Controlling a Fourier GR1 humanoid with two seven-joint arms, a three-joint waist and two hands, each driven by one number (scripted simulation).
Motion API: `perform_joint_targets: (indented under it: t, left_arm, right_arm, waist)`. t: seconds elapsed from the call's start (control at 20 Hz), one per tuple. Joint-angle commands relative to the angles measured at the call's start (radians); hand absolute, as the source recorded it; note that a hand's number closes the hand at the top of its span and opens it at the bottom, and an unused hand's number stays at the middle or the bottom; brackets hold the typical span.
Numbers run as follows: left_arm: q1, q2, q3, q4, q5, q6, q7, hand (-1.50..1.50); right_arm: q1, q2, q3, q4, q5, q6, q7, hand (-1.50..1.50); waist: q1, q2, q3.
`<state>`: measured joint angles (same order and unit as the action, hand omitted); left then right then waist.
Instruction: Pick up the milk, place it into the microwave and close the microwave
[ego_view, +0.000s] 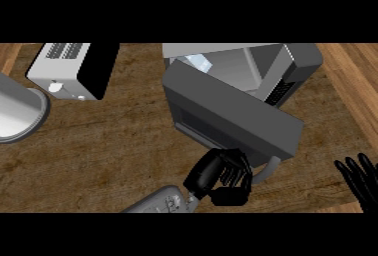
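We see the microwave (244, 95) on the wooden worktop (111, 145), its door (229, 115) swung partway across the opening. Our left hand (218, 175) is at the door's lower edge by the handle (269, 167), fingers curled; we cannot tell whether they grip anything. Our right hand (358, 175) rests at the right edge, fingers straight and apart. We cannot make out the milk; a pale shape shows inside the microwave. A toaster (74, 70) and a pot (18, 115) stand at left.

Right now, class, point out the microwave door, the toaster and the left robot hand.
microwave door (236, 117): head view, on its flat outer panel.
toaster (68, 70): head view, on its white top.
left robot hand (221, 172): head view, on the curled black fingers by the door's lower edge.
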<state>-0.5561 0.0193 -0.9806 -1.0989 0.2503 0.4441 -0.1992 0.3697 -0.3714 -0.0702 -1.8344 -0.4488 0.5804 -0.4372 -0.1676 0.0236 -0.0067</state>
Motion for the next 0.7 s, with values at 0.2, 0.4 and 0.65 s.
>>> perform_joint_targets:
  t: [0.2, 0.4, 0.65]
  left_arm:
    - [-0.155, -0.019, 0.036, 0.057, 0.136, 0.142, -0.025, 1.50]
    - [-0.225, -0.019, 0.065, 0.119, 0.192, 0.163, -0.059, 1.50]
    - [-0.307, -0.019, 0.101, 0.187, 0.271, 0.164, -0.076, 1.50]
  right_arm:
    - [0.022, -0.029, 0.010, -0.100, -0.055, -0.006, 0.078, -1.50]
    - [0.007, -0.033, -0.002, -0.129, -0.087, -0.038, 0.113, -1.50]
    - [0.001, -0.034, 0.012, -0.153, -0.114, -0.056, 0.154, -1.50]
  waist:
    - [-0.045, 0.008, 0.000]
    - [-0.051, 0.017, 0.000]
    - [-0.069, 0.027, 0.001]
